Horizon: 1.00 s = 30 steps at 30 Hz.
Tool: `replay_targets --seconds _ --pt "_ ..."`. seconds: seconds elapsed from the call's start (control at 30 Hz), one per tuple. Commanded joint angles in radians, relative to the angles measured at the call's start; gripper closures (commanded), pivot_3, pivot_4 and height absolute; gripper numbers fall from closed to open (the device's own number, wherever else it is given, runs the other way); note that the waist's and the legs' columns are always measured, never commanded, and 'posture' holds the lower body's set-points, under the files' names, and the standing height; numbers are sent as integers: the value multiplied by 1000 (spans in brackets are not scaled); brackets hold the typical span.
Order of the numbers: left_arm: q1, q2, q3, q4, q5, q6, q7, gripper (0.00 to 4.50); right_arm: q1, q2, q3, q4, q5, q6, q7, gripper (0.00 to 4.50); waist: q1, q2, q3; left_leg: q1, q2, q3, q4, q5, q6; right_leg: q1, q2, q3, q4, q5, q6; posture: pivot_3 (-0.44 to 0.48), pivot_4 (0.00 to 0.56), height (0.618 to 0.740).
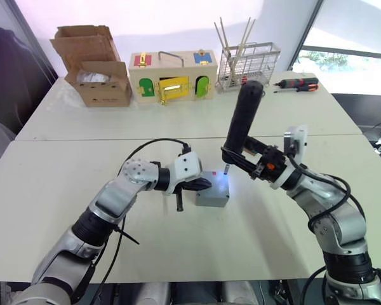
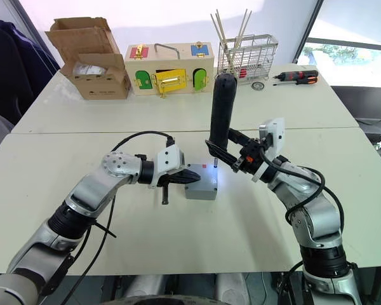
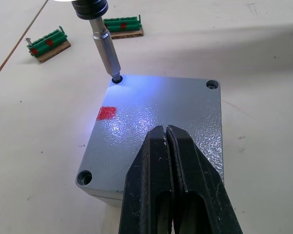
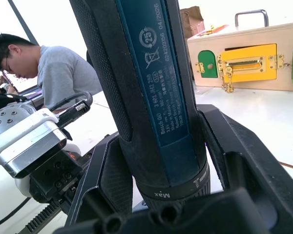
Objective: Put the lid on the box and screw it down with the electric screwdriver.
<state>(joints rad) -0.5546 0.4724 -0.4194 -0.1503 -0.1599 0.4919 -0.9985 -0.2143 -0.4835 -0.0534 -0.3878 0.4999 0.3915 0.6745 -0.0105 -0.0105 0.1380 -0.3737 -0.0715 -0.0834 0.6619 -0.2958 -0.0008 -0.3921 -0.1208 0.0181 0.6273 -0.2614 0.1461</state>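
One lid, one electric screwdriver in clamped right gripper, left gripper closed

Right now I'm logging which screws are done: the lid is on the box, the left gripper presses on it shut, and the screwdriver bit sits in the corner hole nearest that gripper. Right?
Not quite. In the left wrist view the bit of the electric screwdriver sits in a far corner hole of the lid, beyond the red mark, away from the left gripper. The rest holds.
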Motion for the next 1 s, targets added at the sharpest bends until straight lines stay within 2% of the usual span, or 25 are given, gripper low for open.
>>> replay_targets --seconds 0.03,0.63,0.87,1.0 --pt "18 20 -33 13 37 23 0 4500 47 -5 61 63 -25 46 17 2627 0 0 0 0 0 0 0 0 0 0 0 0 -1 0 0 0 150 730" --pt "14 11 -24 18 31 27 8 4500 14 -12 29 67 -14 53 8 2627 1 0 0 0 0 -1 -1 0 0 3 0 0 -7 0 0 0 150 730" --pt "30 13 83 -68 -59 93 32 4500 -146 -68 -116 -19 154 190 -35 2627 1 5 6 -2 0 -1 -1 0 0 2 0 0 -8 0 0 0 150 730" --pt "29 3 164 -116 -126 145 56 4500 -245 -104 -191 -32 268 282 -64 2627 3 7 13 -17 0 -1 1 1 -2 -14 -1 0 -4 0 0 0 150 730"
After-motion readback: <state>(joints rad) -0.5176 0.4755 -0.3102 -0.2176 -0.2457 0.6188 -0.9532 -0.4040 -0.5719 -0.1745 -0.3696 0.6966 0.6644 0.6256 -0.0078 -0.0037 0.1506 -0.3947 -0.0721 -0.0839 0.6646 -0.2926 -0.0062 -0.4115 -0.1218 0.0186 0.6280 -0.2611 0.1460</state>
